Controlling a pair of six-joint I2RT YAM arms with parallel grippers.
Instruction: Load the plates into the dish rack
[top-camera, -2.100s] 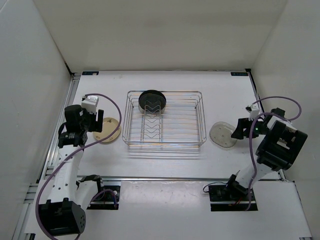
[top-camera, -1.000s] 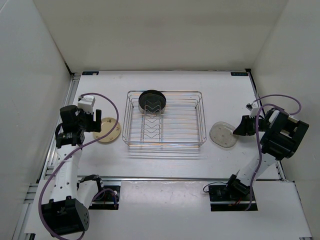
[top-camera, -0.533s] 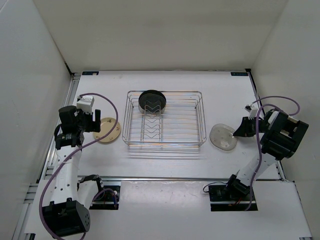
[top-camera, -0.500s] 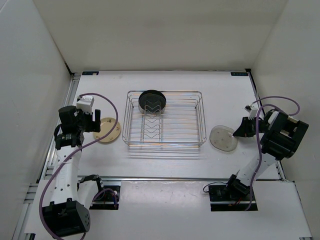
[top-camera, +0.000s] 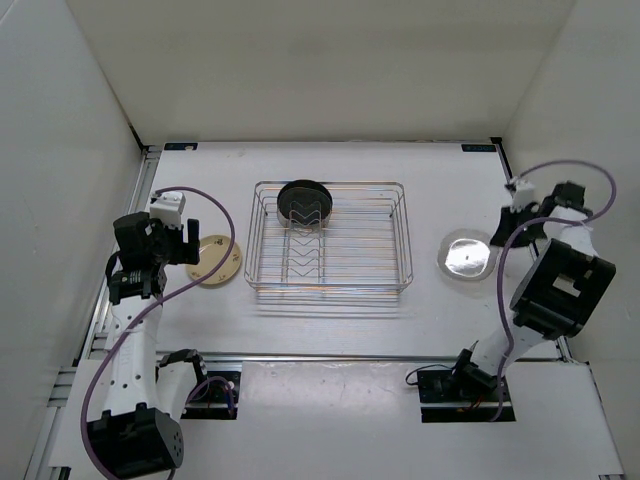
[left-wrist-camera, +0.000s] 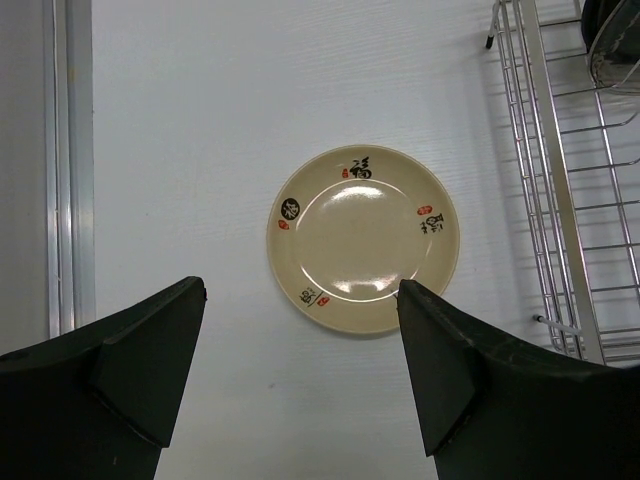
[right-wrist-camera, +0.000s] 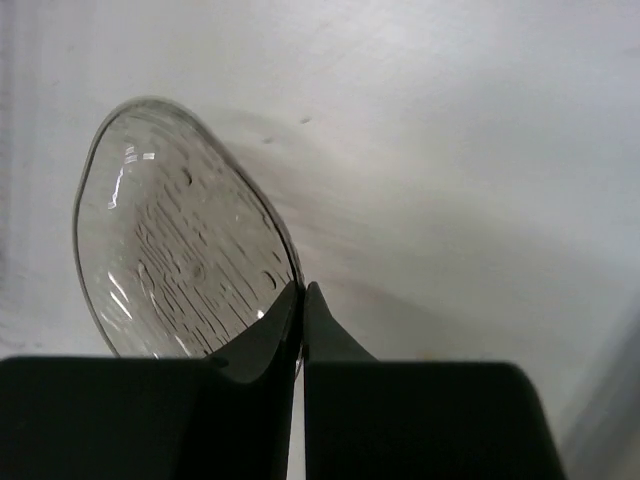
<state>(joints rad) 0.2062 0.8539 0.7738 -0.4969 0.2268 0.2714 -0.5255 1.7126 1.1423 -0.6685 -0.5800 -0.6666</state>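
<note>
Rim of streaky translucent plate (right-wrist-camera: 180, 250) sits pinched in right gripper (right-wrist-camera: 302, 292); left gripper (left-wrist-camera: 302, 292) gapes.

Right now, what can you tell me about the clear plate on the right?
The clear plate is small, round and translucent grey, glass or plastic by its look, its surface streaked with drop-like marks and glare. It is to the right of the rack, apart from it. The right arm's jaws are shut on its rim. It seems tilted up off the white table, which shows its shadow.
</note>
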